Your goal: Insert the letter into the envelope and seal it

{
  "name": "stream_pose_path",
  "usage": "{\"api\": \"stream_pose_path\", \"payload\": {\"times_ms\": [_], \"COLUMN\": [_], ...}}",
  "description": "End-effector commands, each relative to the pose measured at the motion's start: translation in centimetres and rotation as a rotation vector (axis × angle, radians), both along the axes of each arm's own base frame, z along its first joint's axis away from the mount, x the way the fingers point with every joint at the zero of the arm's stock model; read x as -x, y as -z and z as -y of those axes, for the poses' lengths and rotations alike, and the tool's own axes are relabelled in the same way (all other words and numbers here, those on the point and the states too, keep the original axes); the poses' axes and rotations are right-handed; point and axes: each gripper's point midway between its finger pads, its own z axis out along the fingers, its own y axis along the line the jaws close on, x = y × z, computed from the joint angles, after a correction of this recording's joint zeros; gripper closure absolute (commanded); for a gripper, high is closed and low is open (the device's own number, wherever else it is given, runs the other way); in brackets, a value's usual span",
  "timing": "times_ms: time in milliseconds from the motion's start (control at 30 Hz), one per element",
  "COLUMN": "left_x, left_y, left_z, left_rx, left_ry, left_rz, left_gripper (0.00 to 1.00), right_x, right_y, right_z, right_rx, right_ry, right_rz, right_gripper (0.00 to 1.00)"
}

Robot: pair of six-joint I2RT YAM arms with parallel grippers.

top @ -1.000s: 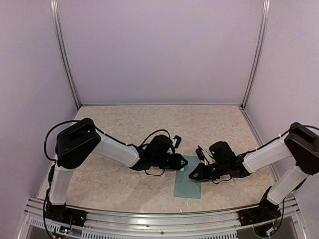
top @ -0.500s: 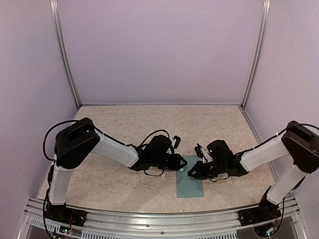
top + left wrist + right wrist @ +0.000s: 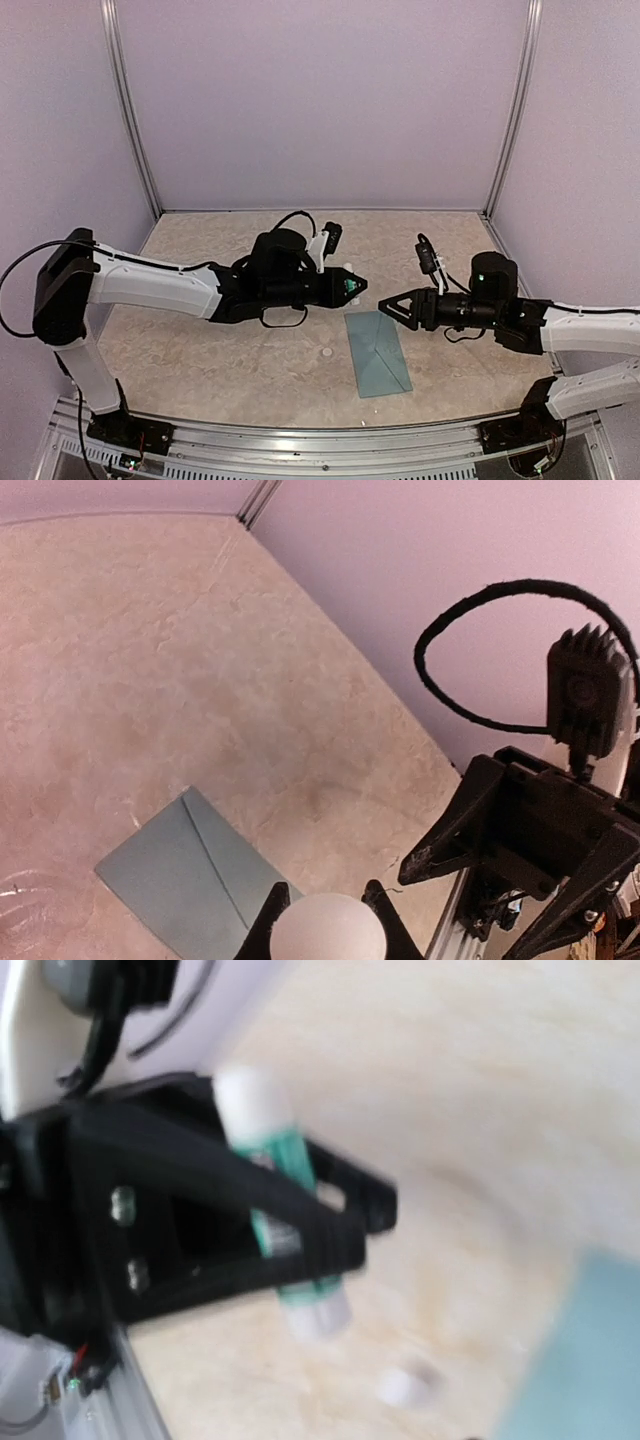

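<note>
On my overhead feed the left arm reaches in from the left side, well up off the beige marbled table (image 3: 200, 350). Its left tool (image 3: 350, 288) is clamped on a small white-and-green plastic glue stick (image 3: 346, 285). My right wrist feed shows this from close by: the black fingers (image 3: 300, 1222) pinch the stick across its green middle, and its white ends stick out on either side. Nearer to me than that tool, a small round white piece (image 3: 325, 352) lies alone on the table; I cannot tell what it is. It sits just left of the muted teal rectangular paper envelope (image 3: 378, 352) and does not touch it. The envelope lies flat on the table, right of centre and towards the near edge. Its long sides run near to far with a slight tilt. Its pointed flap looks folded down flat against the body, with the diagonal edges showing on top. Neither tool touches it. To the right, the right tool (image 3: 383, 304) hangs above the envelope's far end and points left at the glue stick. It is near the left tool but apart from it. From overhead its fingers stand apart with nothing between them.
</note>
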Motion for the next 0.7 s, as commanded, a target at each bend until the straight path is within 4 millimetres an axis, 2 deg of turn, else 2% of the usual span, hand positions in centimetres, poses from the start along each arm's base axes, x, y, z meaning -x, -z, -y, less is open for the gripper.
{"api": "stream_pose_path", "payload": {"times_ms": [0,133,300,433,667], "left_x": [2.8,6.7,11.1,13.3,14.9], "left_y": [-7.0,-12.2,-16.2,-17.4,-18.1], "left_z": [-0.5,-0.9,-1.0,-0.9,-0.5], "left_rx": [0.157,0.3,0.398,0.425,0.44], "left_ry": [0.101,0.244,0.407,0.481,0.527], "left_rz": [0.128,0.198,0.248,0.263,0.27], "left_gripper": [0.95,0.93,0.92,0.92,0.92], "right_x": [4.1,6.9,8.8,9.8,12.1], "right_y": [-4.5,-7.9,-10.7,-12.1,-13.9], "right_z": [-0.8,-1.4,-2.8,-3.9,-5.4], "right_rx": [-0.15,-0.285,-0.352,-0.386,-0.439], "right_ry": [-0.226,-0.384,-0.497,-0.57,-0.677], "right_rz": [0.148,0.202,0.262,0.288,0.31], "right_gripper": [0.34,0.27,0.26,0.35,0.43]}}
